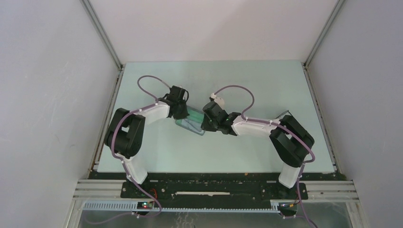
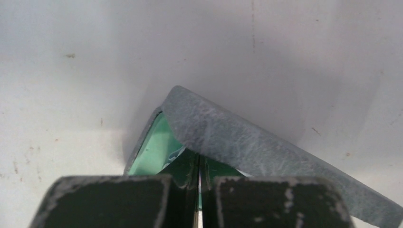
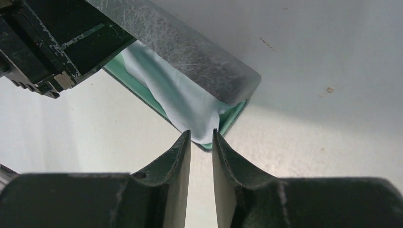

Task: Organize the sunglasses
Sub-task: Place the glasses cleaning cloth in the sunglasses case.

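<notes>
The slate-grey case point(image 1: 192, 124) lies in the middle of the table with its lid point(image 2: 266, 152) part-raised over a green lining point(image 2: 152, 149). The pale bluish cloth point(image 3: 183, 102) lies inside the case. The sunglasses show partly behind my right arm in the top view. My left gripper point(image 2: 199, 166) is shut, its tips reaching into the case under the lid's edge; I cannot tell if they pinch anything. It also shows in the top view point(image 1: 182, 110). My right gripper point(image 3: 201, 136) is slightly open, its tips on either side of the cloth's corner; in the top view point(image 1: 207, 122) it is at the case's right end.
The pale table point(image 1: 266, 90) is walled by white panels on the left, right and back. Both arms bend inward and meet over the case. The left gripper's black body point(image 3: 52, 40) sits close against the lid in the right wrist view.
</notes>
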`<action>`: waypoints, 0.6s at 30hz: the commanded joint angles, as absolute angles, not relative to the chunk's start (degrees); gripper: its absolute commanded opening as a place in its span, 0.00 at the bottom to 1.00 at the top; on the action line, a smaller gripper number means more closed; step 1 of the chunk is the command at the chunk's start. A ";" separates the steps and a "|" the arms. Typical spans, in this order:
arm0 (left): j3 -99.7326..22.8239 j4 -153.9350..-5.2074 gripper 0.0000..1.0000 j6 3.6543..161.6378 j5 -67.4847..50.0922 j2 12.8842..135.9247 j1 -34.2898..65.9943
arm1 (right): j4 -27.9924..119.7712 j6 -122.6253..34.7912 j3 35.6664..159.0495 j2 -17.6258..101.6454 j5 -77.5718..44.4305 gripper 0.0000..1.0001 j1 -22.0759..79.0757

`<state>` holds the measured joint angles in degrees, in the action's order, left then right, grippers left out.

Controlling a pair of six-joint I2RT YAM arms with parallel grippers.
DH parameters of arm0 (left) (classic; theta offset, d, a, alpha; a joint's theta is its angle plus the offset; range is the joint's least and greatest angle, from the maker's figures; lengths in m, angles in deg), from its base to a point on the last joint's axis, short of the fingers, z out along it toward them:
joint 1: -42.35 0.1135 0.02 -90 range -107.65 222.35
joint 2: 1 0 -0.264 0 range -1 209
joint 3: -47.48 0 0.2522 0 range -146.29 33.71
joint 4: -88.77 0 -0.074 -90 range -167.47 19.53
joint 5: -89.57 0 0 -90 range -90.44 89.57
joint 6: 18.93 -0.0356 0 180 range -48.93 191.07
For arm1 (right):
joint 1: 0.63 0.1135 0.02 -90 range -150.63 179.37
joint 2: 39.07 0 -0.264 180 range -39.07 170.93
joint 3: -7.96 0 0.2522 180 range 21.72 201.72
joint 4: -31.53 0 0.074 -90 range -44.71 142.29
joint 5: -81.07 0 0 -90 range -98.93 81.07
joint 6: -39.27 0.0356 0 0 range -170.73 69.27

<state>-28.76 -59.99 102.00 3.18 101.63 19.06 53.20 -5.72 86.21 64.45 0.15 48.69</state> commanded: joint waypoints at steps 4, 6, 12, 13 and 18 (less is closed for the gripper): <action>-28.15 -63.46 0.00 100.36 2.12 98.83 18.58 | 52.07 -7.09 81.89 57.28 4.99 0.32 49.30; -29.00 -62.47 0.00 100.11 2.99 99.32 18.62 | 52.32 -7.27 81.21 56.31 5.29 0.32 49.29; -30.20 -59.37 0.00 99.77 7.71 100.15 18.60 | 52.59 -7.54 79.70 55.24 5.92 0.32 49.35; -30.12 -59.21 0.00 99.85 8.27 100.05 18.60 | 52.65 -7.64 79.60 55.19 5.92 0.32 49.37; -29.24 -59.98 0.00 100.95 10.06 99.11 18.62 | 52.60 -7.67 79.04 55.07 5.95 0.32 49.34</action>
<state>-28.22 -59.51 101.04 6.96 100.97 18.84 53.20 -6.92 79.52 57.77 4.11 48.69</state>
